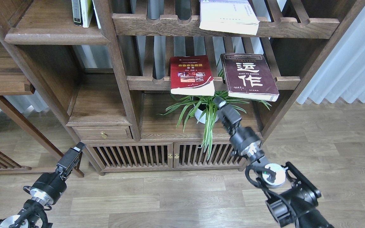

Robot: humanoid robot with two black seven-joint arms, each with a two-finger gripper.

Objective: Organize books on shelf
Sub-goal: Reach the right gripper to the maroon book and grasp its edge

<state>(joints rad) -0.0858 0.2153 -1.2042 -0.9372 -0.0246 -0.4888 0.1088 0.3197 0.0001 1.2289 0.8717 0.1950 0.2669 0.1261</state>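
Observation:
The red book (191, 74) and the dark maroon book (248, 76) lie flat side by side on the middle slatted rack, overhanging its front rail. The pale white-lavender book (228, 15) lies on the upper slatted rack. The solid dark-brown shelf (55, 38) is at the upper left. My right gripper (219, 102) is raised just below the front edges of the red and maroon books, holding nothing; its fingers cannot be told apart. My left gripper (79, 146) is low at the left, near the cabinet's corner, empty and seen end-on.
Several upright books (82, 12) stand at the right of the solid shelf. A potted spider plant (204, 110) sits right under the two books, beside my right gripper. A cabinet with slatted doors (169, 155) and a small drawer (103, 133) lie below. A pale curtain (353, 63) hangs at right.

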